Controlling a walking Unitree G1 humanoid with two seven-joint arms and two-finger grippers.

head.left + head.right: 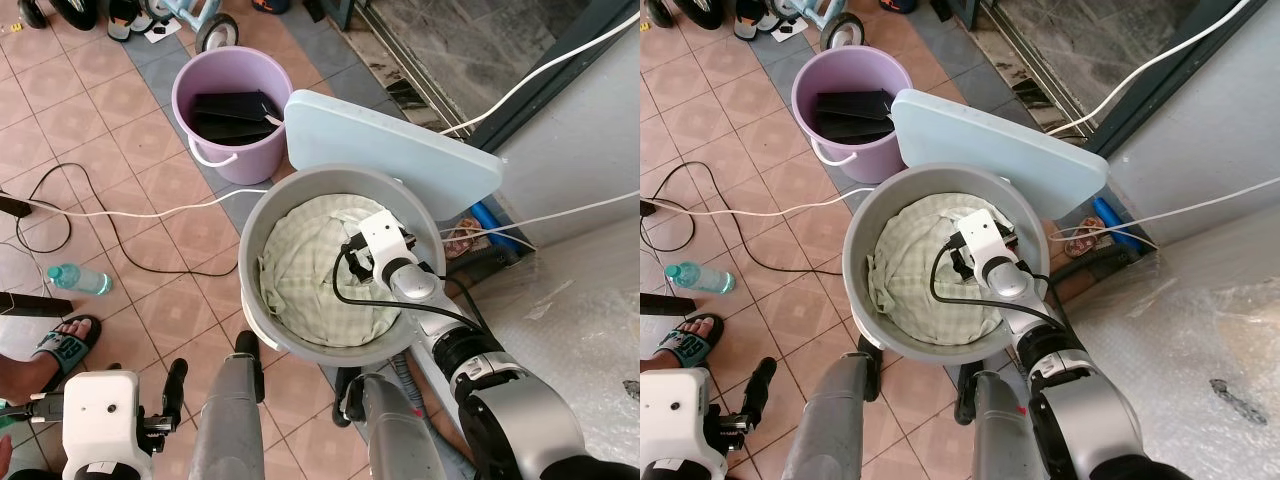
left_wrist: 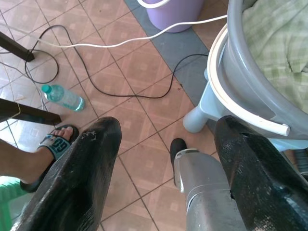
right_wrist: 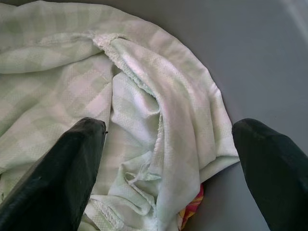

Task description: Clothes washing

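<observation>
Left eye view: a grey tub (image 1: 262, 330) sits at the frame's centre, on a pale blue plastic stand. A pale green checked cloth (image 1: 310, 275) lies inside it and covers most of the bottom. The right gripper (image 1: 352, 262) reaches down into the tub over the cloth, its white wrist block uppermost; from here you cannot tell how the jaws stand. Part of the pale blue stand shows past the tub's upper right rim. In the upper left stands a purple bucket (image 1: 225, 150) with dark things in it. A white cable (image 1: 150, 213) and a black cable (image 1: 100, 215) run across the tiles on the left. A water bottle (image 1: 78, 280) lies at the left edge, and below it a person's foot in a sandal (image 1: 62, 345). The left gripper (image 1: 175, 385) hangs low at the lower left.

Right eye view: the same scene, with the tub a little further left in the frame.

Left wrist view: the left fingers (image 2: 77, 178) are spread wide, with nothing between them, above the tiles. The tub's rim fills the upper right, the bottle sits at mid left.

Right wrist view: the right fingers (image 3: 62, 178) are spread wide, just above the cloth's folds. A bit of red and yellow fabric (image 3: 192, 204) peeks from under the cloth at the lower centre.
</observation>
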